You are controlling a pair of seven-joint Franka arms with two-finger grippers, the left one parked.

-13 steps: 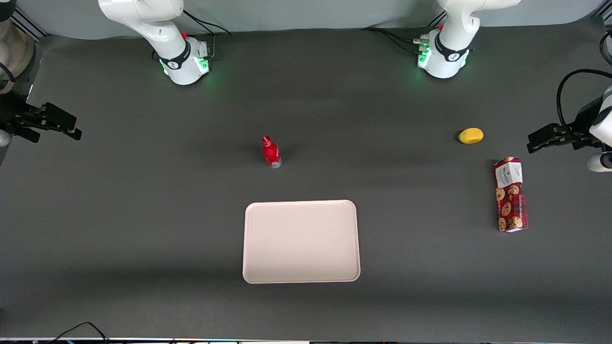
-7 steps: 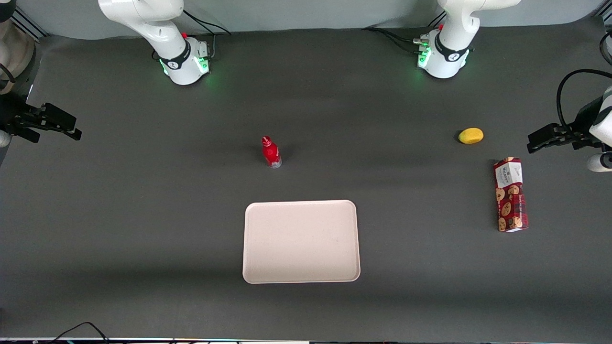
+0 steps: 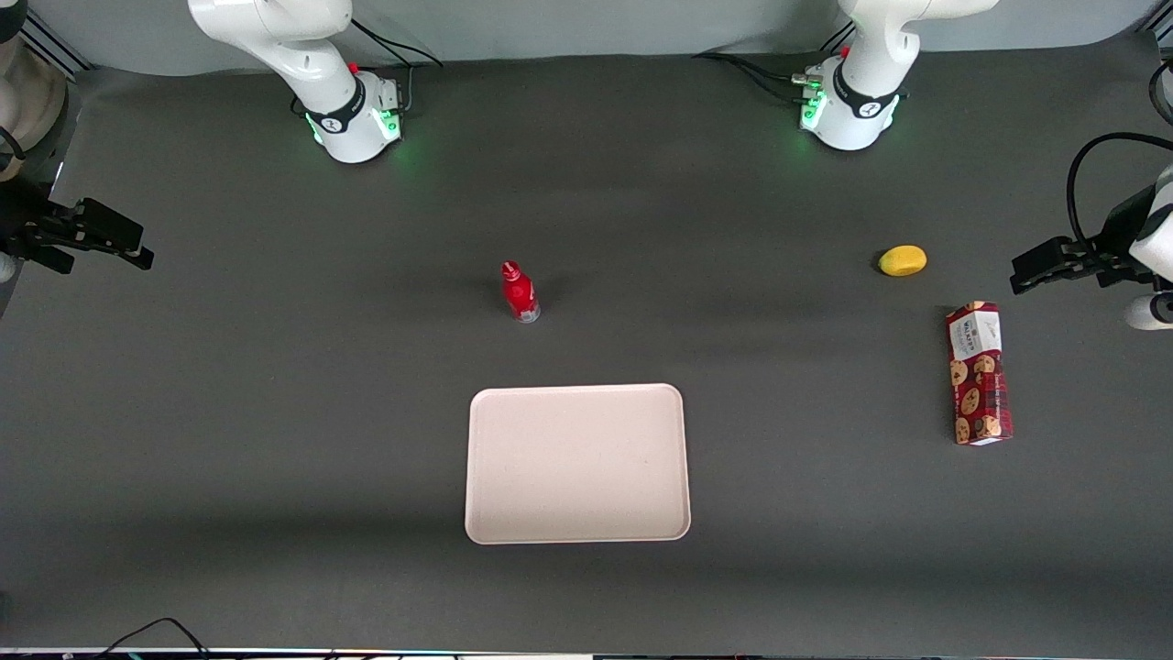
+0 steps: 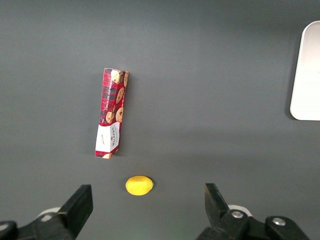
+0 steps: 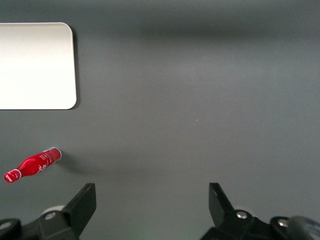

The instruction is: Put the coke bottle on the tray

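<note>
The coke bottle (image 3: 520,293), small and red with a red cap and a silvery base, stands upright on the dark table, farther from the front camera than the tray. The wrist view shows the coke bottle (image 5: 32,165) beside the tray's corner. The tray (image 3: 577,463) is large, pale cream-pink and bare, and two rounded corners of the tray (image 5: 35,65) show from the wrist. My right gripper (image 3: 137,252) hovers at the working arm's end of the table, well away from both. The gripper (image 5: 152,192) is open, with only table between its fingers.
A yellow oval fruit (image 3: 903,260) and a red patterned cookie box (image 3: 980,373) lie toward the parked arm's end of the table. The two arm bases (image 3: 353,119) stand at the table's back edge.
My right gripper has drifted very slightly toward the table's edge. The bottle, tray and other objects have not moved.
</note>
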